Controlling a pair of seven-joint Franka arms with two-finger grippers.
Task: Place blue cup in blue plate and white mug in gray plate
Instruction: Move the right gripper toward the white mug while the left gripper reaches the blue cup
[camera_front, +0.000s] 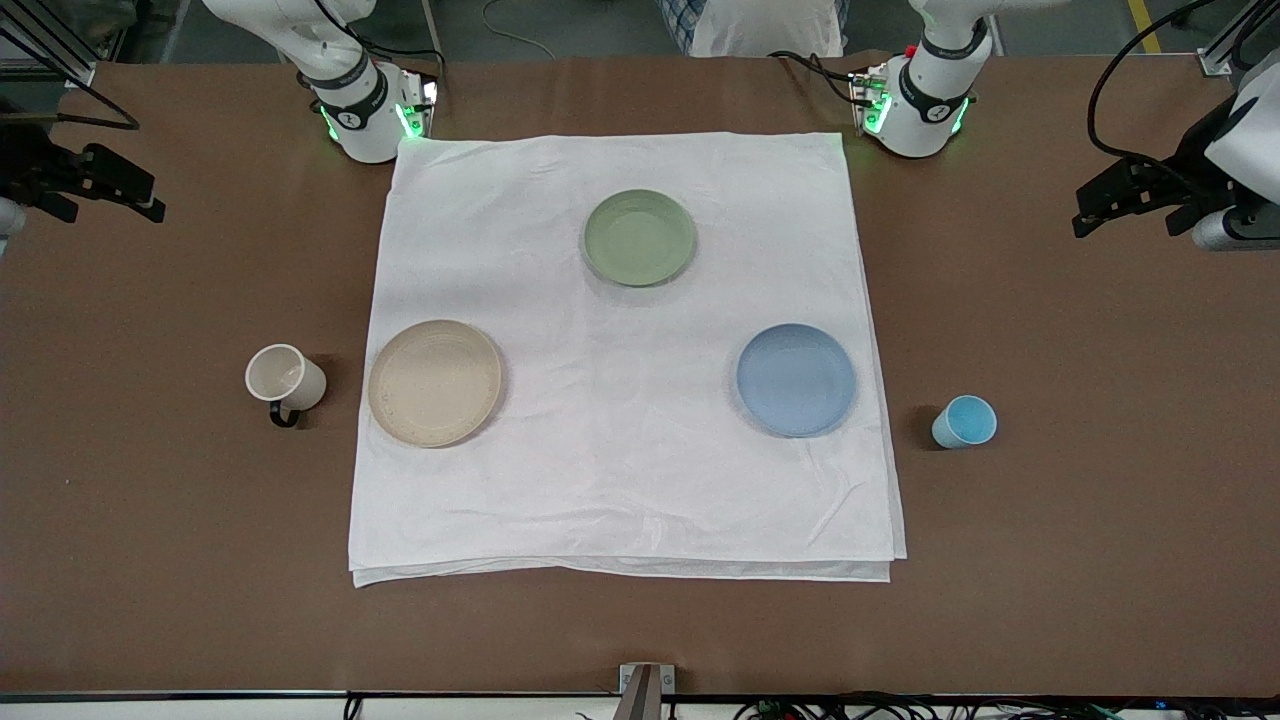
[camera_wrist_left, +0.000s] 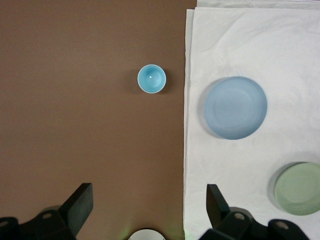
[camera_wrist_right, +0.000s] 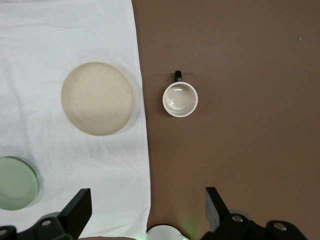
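Both cups (camera_front: 965, 422) upright, well apart from either gripper (camera_front: 1135, 200).

Brown table (camera_front: 1050, 560) with a white cloth (camera_front: 620, 480) spread across its middle.

You see two items standing directly on the bare table surface: the white mug (camera_front: 285, 380) just beside the cloth's edge toward the right arm's end, and the blue cup (camera_front: 965, 422) near the cloth's edge toward the left arm's end.
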